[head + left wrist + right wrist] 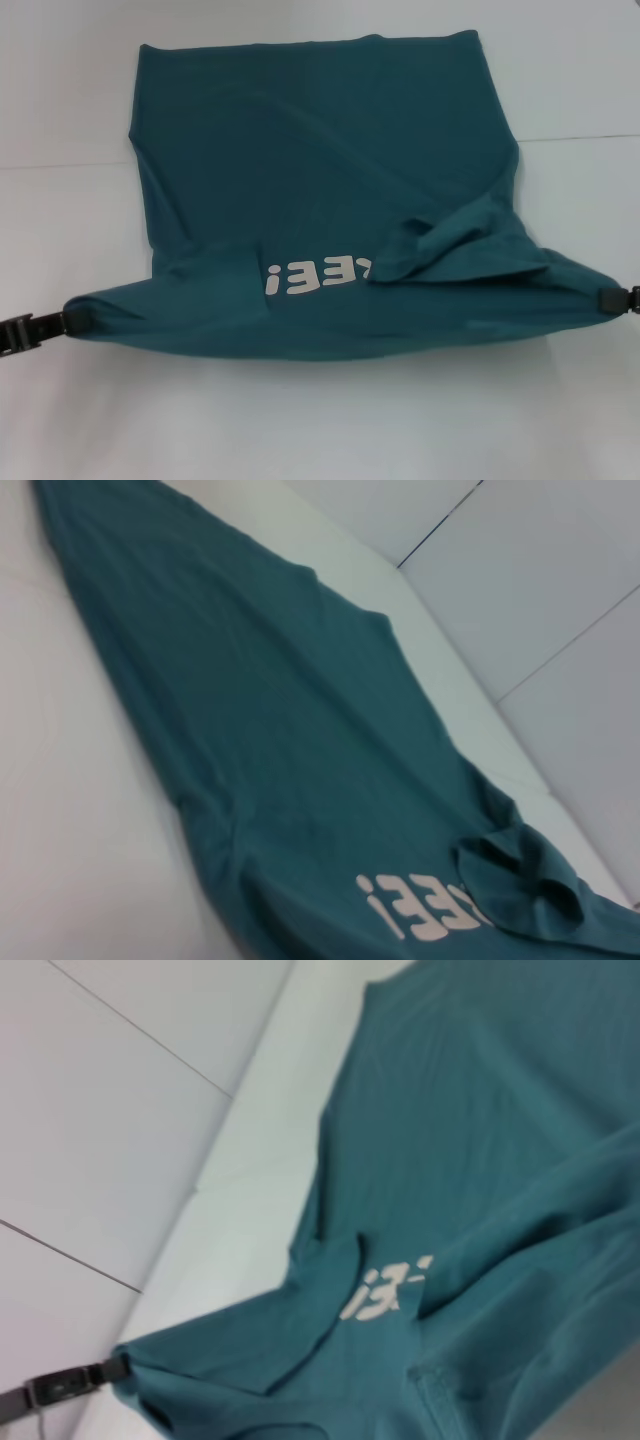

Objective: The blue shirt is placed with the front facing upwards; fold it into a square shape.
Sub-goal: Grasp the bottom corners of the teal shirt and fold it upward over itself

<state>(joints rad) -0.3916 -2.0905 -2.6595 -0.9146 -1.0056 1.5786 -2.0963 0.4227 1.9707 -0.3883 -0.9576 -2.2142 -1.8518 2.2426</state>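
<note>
The blue shirt (320, 170) lies on the white table, its hem at the far side and its white chest letters (315, 275) facing up near me. Both sleeves are folded inward over the chest; the right sleeve (440, 245) covers part of the letters. The near edge is pulled taut between my two grippers. At the left corner of that edge my left gripper (62, 322) is shut on the cloth, and my right gripper (607, 299) is shut on the right corner. The left wrist view shows the shirt (280, 730). The right wrist view shows the shirt (480, 1160) and the left gripper (100, 1372).
The white table (320, 430) runs around the shirt on all sides. A thin seam line (580, 135) crosses it at the far right. Pale wall or floor panels (540, 580) lie beyond the table's edge.
</note>
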